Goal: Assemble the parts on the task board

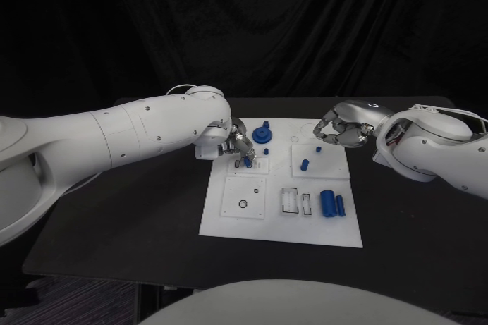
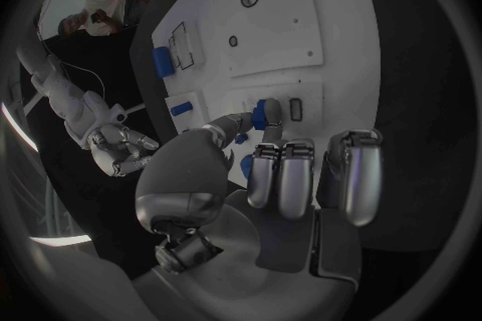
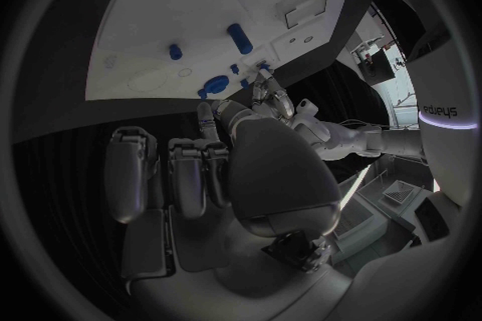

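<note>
A flat white rectangular task board lies in the middle of the black table. The left silver hand reaches over the board's left side and pinches a small blue plastic peg between thumb and fingertip. The right silver hand hovers above the board's far right corner, fingers curled inward, grasping nothing. A large blue cylinder lies near the board's right edge, and a blue round gear-like part sits near its far edge. The peg looks light, rigid and smooth, so it probably slips easily; a pinch across its sides seems best. Fingers hide the peg's lower end, so whether it sits in a hole cannot be told.
</note>
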Motion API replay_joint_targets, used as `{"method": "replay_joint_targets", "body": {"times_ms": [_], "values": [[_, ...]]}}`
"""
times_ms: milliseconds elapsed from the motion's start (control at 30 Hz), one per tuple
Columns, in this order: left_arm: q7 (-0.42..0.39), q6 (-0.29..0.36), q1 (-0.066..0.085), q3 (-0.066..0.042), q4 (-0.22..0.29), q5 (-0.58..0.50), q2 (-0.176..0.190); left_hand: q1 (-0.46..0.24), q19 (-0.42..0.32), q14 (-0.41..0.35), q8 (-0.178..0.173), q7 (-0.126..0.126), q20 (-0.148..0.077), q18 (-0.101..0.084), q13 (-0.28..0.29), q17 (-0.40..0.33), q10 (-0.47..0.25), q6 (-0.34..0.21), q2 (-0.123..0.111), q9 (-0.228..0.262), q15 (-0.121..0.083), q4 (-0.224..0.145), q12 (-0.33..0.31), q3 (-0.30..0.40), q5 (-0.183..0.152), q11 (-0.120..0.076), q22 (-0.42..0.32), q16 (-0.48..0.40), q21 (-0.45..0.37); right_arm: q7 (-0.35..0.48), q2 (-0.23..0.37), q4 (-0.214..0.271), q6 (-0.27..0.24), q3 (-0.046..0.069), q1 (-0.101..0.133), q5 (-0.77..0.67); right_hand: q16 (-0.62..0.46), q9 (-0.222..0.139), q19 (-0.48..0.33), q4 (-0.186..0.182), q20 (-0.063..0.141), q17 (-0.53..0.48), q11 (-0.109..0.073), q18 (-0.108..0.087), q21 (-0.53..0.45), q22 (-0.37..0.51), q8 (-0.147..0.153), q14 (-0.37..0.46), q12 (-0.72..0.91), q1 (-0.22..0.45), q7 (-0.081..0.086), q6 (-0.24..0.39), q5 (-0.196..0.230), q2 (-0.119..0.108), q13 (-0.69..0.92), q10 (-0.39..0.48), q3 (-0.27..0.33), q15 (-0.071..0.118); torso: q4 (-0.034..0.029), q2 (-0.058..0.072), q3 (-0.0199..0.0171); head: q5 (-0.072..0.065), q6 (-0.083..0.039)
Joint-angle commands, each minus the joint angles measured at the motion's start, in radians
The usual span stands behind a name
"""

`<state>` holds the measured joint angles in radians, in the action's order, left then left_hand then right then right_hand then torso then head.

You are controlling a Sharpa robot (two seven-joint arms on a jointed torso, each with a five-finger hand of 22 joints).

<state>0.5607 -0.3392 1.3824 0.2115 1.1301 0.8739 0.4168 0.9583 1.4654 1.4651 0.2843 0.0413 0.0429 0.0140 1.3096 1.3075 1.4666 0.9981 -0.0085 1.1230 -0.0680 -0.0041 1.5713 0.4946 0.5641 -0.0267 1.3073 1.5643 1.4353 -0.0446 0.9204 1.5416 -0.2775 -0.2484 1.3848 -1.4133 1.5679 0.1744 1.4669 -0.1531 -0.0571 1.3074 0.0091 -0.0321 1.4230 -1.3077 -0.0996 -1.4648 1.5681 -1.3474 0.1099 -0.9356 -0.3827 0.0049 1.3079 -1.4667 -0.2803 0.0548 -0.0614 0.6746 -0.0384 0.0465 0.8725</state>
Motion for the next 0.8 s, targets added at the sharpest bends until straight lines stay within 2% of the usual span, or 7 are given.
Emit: {"method": "replay_joint_targets", "body": {"times_ms": [33,233,467,667,800], "values": [[-0.027,0.088,-0.002,-0.001,0.02,-0.004,0.012,-0.011,0.037,0.106,0.003,-0.001,-0.007,0.019,0.261,0.263,0.104,-0.008,0.0,0.001,-0.008,-0.074,-0.001,0.077,0.002,-0.003,0.22,0.006,-0.004,-0.022,0.002,-0.001,0.006,0.001,-0.003,-0.002,0.003,0.0,0.02,0.002,-0.006,0.263,0.005,-0.008,-0.004,-0.209,0.003,-0.106,0.003,0.011,-0.002,-0.006,-0.006,0.002,0.263,-0.104,-0.006,-0.007,0.0006,0.0,-0.0001,-0.001,0.0],[-0.015,0.218,-0.003,-0.001,0.079,-0.004,0.056,-0.014,0.039,0.106,0.009,-0.003,-0.007,0.018,0.261,0.263,0.104,-0.001,0.0,0.007,-0.008,-0.077,-0.001,0.085,0.009,-0.004,0.221,0.006,0.0,-0.022,0.005,-0.002,0.003,0.001,-0.005,-0.002,0.003,0.0,0.02,0.002,-0.006,0.263,0.005,-0.008,-0.004,-0.209,0.003,-0.106,0.003,0.011,-0.002,-0.006,-0.006,0.002,0.263,-0.104,-0.006,-0.007,0.0004,0.0,-0.0001,-0.004,0.0],[-0.048,0.369,-0.009,-0.001,0.166,0.009,0.108,-0.011,0.029,0.106,0.008,0.0,-0.007,0.023,0.261,0.263,0.104,-0.011,0.0,0.013,-0.008,-0.083,-0.001,0.096,0.007,-0.003,0.214,0.006,-0.021,-0.016,0.009,-0.002,-0.016,0.001,-0.007,-0.002,0.003,-0.001,0.021,0.004,-0.006,0.263,0.004,-0.008,-0.004,-0.21,0.005,-0.106,0.003,0.012,-0.002,-0.003,-0.006,0.001,0.263,-0.104,-0.008,-0.006,-0.0019,0.0,-0.0006,-0.005,0.0],[-0.095,0.516,-0.036,-0.001,0.256,0.148,0.159,-0.021,0.03,0.106,0.017,0.001,-0.005,0.023,0.261,0.263,0.104,-0.012,0.005,0.027,-0.006,-0.061,-0.001,0.09,-0.007,-0.001,0.214,0.006,-0.02,-0.011,0.011,0.0,-0.033,0.001,-0.007,-0.002,0.003,-0.002,0.021,0.005,-0.005,0.263,0.003,-0.008,-0.004,-0.209,0.008,-0.106,0.003,0.013,-0.003,0.001,-0.007,0.0,0.263,-0.104,-0.009,-0.006,-0.0014,-0.002,-0.0027,-0.001,0.0],[-0.102,0.563,-0.053,-0.001,0.284,0.206,0.176,-0.024,0.034,0.106,0.021,-0.002,-0.007,0.022,0.261,0.263,0.104,-0.006,0.003,0.031,-0.009,-0.051,-0.001,0.087,-0.006,-0.003,0.216,0.006,-0.015,-0.011,0.012,0.001,-0.036,0.001,-0.007,-0.002,0.003,-0.003,0.021,0.006,-0.005,0.263,0.003,-0.008,-0.004,-0.209,0.009,-0.106,0.003,0.014,-0.004,0.003,-0.008,-0.001,0.263,-0.104,-0.01,-0.005,-0.0035,-0.001,-0.0003,-0.001,0.0]]}}
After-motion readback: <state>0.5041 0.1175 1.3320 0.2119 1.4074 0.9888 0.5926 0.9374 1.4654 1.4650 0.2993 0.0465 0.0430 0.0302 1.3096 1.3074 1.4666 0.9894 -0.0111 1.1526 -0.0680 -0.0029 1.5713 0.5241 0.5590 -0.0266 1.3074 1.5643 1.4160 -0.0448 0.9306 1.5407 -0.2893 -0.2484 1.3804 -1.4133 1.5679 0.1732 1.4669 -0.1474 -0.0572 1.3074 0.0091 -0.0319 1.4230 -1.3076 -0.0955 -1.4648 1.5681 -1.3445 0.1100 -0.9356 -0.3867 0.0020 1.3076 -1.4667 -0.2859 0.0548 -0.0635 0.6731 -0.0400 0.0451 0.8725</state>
